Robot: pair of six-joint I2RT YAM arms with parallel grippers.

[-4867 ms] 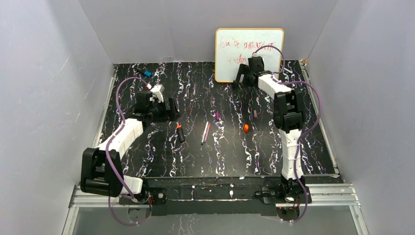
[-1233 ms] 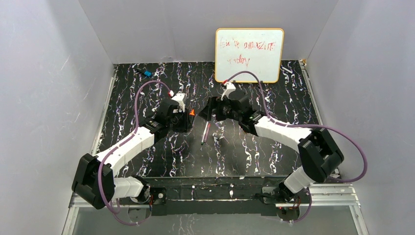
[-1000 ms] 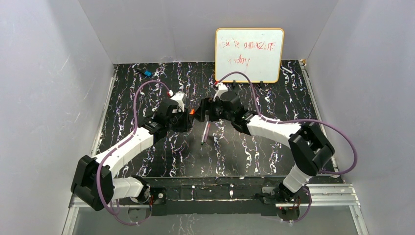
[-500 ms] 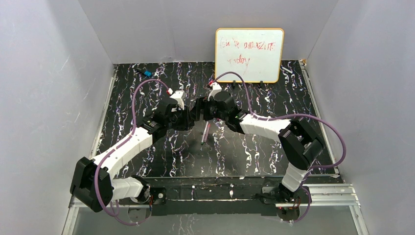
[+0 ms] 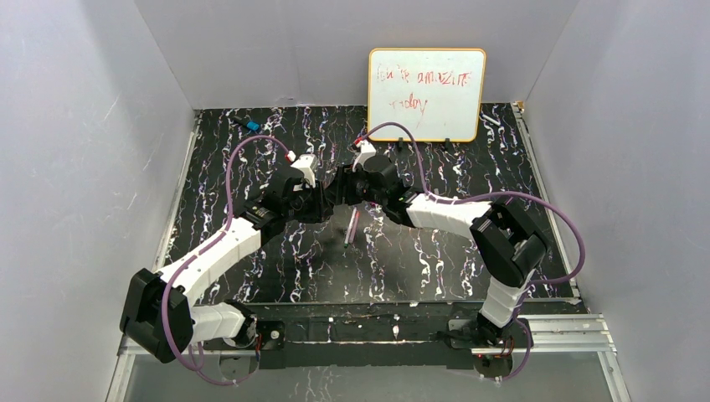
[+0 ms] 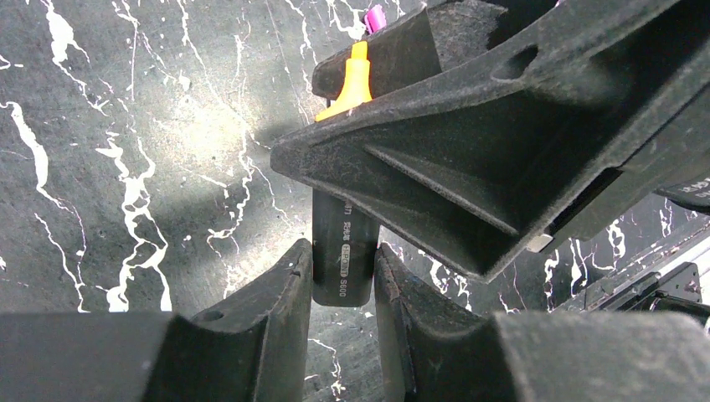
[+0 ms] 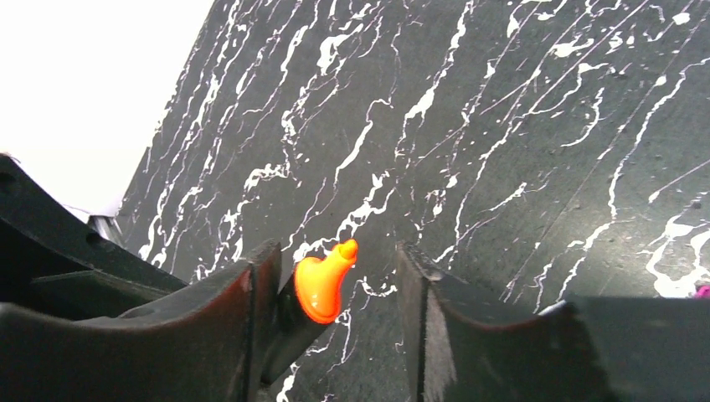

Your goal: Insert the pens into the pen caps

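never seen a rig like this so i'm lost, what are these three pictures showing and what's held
The left arm and right arm are robots bolted to a black marbled table. The wide picture looks down from above; the other two come from cameras on each wrist. The left pincer grips a black pen with a bare orange tip. The right pincer stands open around that tip, holding nothing. A pale pen lies on the table; a whiteboard stands at the back.
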